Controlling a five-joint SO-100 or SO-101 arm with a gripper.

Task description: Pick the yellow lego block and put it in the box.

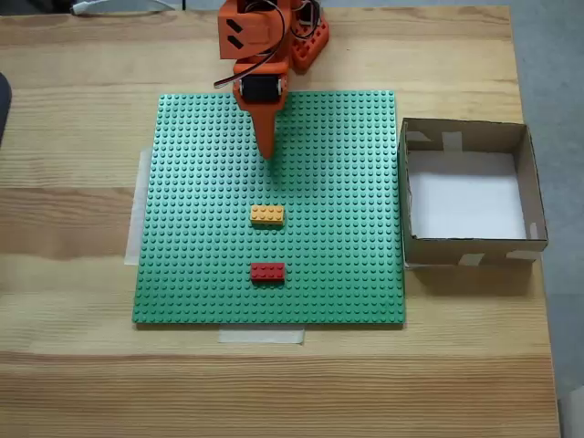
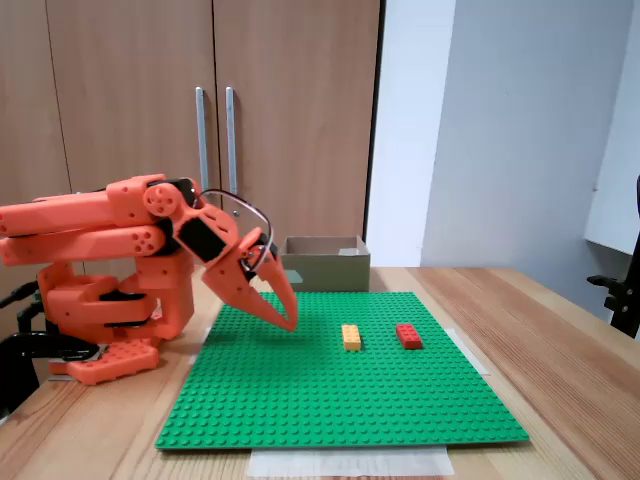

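The yellow lego block lies flat near the middle of the green baseplate. My orange gripper points down at the plate on the arm's side of the block, a short gap away. Its fingers meet at the tips, shut and holding nothing. The box, brown cardboard with a white bottom and tape on its rim, stands off the plate's right edge in the top-down fixed view. Nothing is inside it.
A red lego brick sits on the plate just beyond the yellow one, farther from the arm. The arm's base is at the table's far edge. Wooden cabinet doors stand behind the table.
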